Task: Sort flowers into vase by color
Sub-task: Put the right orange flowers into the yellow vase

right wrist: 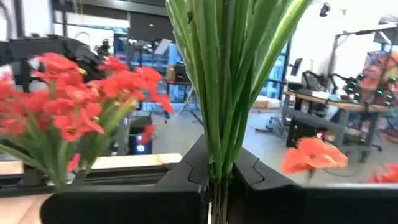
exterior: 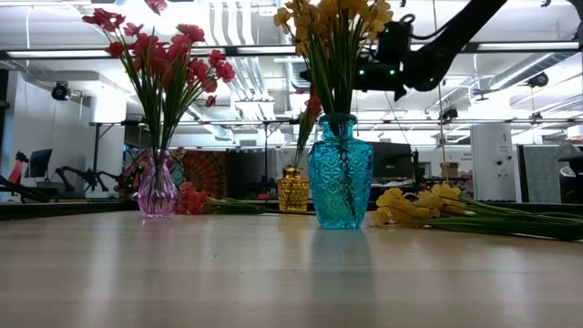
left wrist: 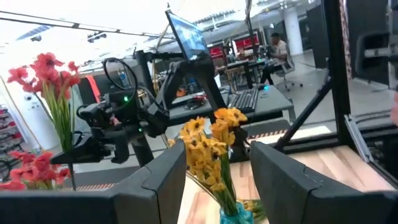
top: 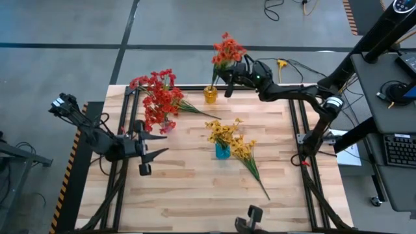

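above, the right gripper [top: 229,79] pinches orange-red flowers [top: 227,49] over the yellow vase [top: 210,95]; left gripper [top: 151,144] spread, empty.

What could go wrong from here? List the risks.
1. The right pincer is shut on the orange-red stems above the small gold vase; a sideways tug could tip that vase.
2. The bunch is thick, so stems might miss its narrow mouth.
3. Loose yellow sprigs lie beside the blue vase; the open left pincer could knock it reaching them.
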